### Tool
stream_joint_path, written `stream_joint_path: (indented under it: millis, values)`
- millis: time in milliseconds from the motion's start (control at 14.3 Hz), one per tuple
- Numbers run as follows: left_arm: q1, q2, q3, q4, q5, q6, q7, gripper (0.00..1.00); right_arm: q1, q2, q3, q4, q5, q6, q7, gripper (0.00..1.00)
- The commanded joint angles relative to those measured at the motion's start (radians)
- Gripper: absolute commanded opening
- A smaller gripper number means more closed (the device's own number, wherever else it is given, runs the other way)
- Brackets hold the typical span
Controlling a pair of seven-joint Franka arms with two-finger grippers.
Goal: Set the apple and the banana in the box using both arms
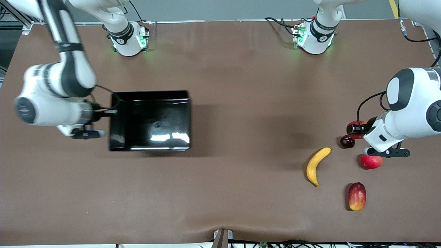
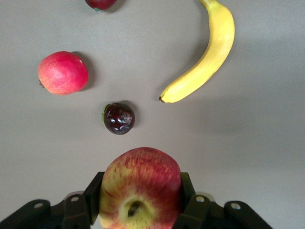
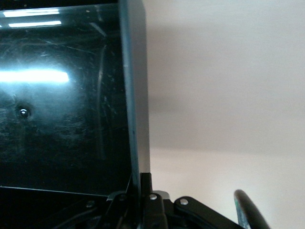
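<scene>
Red apple: we hold the apple (image 2: pixel 140 188) in the left gripper (image 2: pixel 140 205), with the two fingers part way closed and pressed on its sides. It is held well above the left arm's end of the tabletop and the other fruit.
Yellow banana: the banana (image 1: pixel 317 166) lies flat on the tabletop, nearer to the front camera than the apple, a bit toward the middle of the table. Nothing touches it.
Black box: the box (image 1: pixel 115 144) is held up toward the right arm's end of the tabletop, well apart from all the fruit. We see nothing in it.
Right gripper: the right gripper (image 3: pixel 143 198) is pinched tight on the thin wall of the box, at the edge that faces the right arm's end of the table.
Other fruit: a small dark plum (image 2: pixel 119 118) is on the table below the apple. A pinkish-red fruit (image 2: pixel 63 72) and a mango (image 1: pixel 357 196) lie near too.
Step now, we think: bring the box toward the middle with the right arm, while the left gripper holds the apple still.
How to do it well: we should keep the apple lifted, so it does not bump the plum. We should keep the squeeze firm, since a round apple can slip.
Box tip: we think the right arm should hold the box steady, or bring it closer.
Watch out: we should let go low inside the box, so the apple does not bounce or roll out.
</scene>
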State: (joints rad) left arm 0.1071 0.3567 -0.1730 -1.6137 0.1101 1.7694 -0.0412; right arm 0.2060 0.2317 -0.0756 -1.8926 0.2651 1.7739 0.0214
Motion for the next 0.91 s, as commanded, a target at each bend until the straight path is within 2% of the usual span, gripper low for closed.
stream_joint_path:
  millis: [0, 140, 491, 701, 841]
  values:
    - [0.006, -0.024, -0.007, -0.022, -0.016, -0.005, -0.008, 0.0, 0.068, 0.001, -0.013, 0.041, 0.1, 0.002, 0.122, 0.0]
    - [0.006, -0.019, -0.007, -0.02, -0.016, 0.001, -0.009, 0.0, 0.166, 0.018, -0.016, 0.053, 0.15, 0.068, 0.163, 0.0]
    - [0.005, -0.01, -0.005, -0.018, -0.016, 0.005, -0.011, 0.0, 0.374, 0.153, -0.016, 0.079, 0.158, 0.3, 0.273, 0.0]
    - [0.006, -0.002, -0.005, -0.018, -0.016, 0.007, -0.011, 0.0, 0.455, 0.263, -0.016, 0.174, 0.149, 0.314, 0.304, 0.0]
    - [0.006, -0.002, -0.005, -0.018, -0.024, 0.015, -0.012, 0.0, 0.504, 0.332, -0.018, 0.24, 0.14, 0.341, 0.411, 0.0]
